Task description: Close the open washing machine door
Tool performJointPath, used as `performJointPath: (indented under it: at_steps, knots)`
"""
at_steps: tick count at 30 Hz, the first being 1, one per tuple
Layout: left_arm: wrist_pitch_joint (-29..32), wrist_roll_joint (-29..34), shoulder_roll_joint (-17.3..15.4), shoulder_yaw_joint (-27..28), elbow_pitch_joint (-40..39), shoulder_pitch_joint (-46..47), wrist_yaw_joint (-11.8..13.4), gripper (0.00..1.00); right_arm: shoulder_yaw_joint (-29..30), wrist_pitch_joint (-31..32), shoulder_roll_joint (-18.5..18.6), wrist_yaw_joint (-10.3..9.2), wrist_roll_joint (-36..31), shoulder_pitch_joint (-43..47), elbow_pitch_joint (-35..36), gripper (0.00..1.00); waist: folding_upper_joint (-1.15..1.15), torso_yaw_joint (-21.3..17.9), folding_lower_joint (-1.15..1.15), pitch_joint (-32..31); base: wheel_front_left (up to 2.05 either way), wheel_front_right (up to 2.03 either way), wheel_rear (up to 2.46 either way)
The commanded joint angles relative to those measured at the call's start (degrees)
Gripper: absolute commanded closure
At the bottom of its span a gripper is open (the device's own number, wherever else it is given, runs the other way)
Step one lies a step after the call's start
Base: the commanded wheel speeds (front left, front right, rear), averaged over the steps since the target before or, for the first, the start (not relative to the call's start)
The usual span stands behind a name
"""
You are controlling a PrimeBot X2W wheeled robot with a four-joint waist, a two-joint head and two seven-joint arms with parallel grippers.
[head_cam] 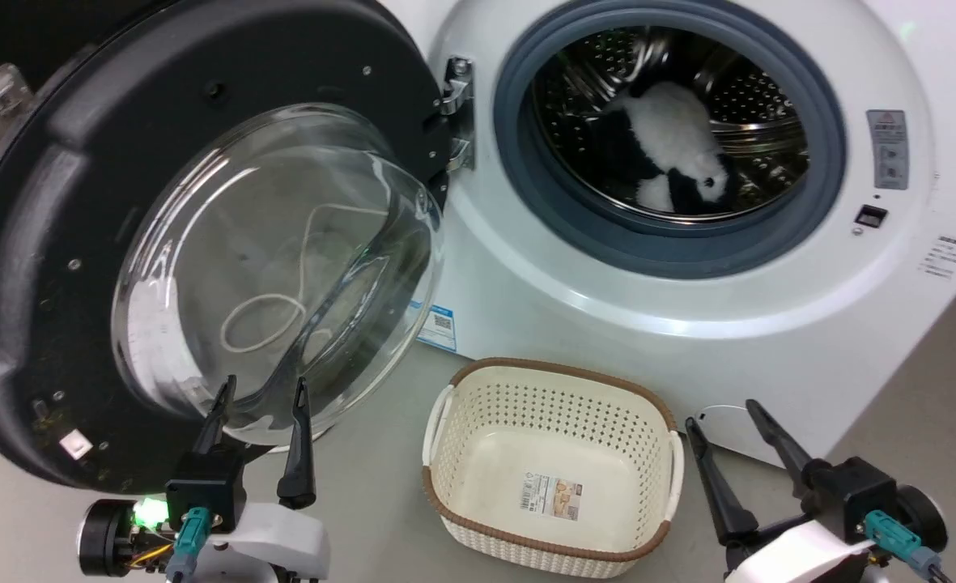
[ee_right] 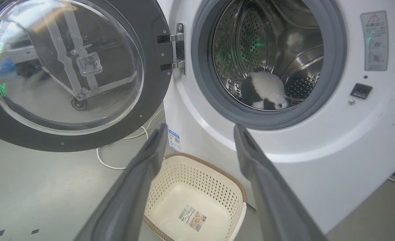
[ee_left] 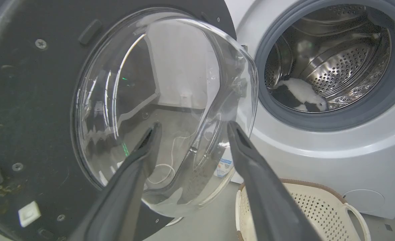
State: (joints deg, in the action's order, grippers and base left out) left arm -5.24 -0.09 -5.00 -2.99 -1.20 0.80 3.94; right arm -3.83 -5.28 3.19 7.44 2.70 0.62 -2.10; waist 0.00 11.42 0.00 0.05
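The left hand (head_cam: 263,385) sits at the lower left with its two fingers spread apart and nothing between them. Its tips point at the lower edge of the glass window (head_cam: 283,267); whether they touch the glass cannot be told. The right hand (head_cam: 721,413) is at the lower right, also open and empty, its fingers rising in front of the bottom of the washing machine (head_cam: 688,324).

Between the two hands a cream basket (head_cam: 486,421) with a brown rim stands on the grey floor (head_cam: 364,486), just in front of the machine. A label lies flat on its bottom.

The door (head_cam: 81,202) stands swung wide open on the left, its black inner frame and bulging glass facing the camera. It hangs from a metal hinge (head_cam: 457,105) on the left side of the opening. A blue-white sticker (head_cam: 437,324) shows low on the white front, just below the door's edge.

Farther back, the grey gasket (head_cam: 526,186) rings the steel drum (head_cam: 737,89). A black-and-white soft toy (head_cam: 680,154) lies inside the drum.
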Motion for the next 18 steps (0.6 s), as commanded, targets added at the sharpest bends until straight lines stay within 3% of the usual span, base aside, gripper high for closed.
performJointPath:
  at_steps: [1,18]
  knots:
    - [-0.7,0.2,-0.5,-0.2,-0.4,-0.9,0.4,0.0,-0.4,-0.6,0.1,0.02,0.6,-0.8,-0.4,0.0,0.0,0.4,0.0,0.1,0.0,0.0,0.0]
    - [-2.7,0.0,-1.3,-0.8,-2.2,-2.6,3.5,0.0,-4.8,-2.7,1.2,0.02,2.3,-3.3,-2.7,0.0,0.0,4.7,0.0,0.5,-0.02,-0.02,-0.02]
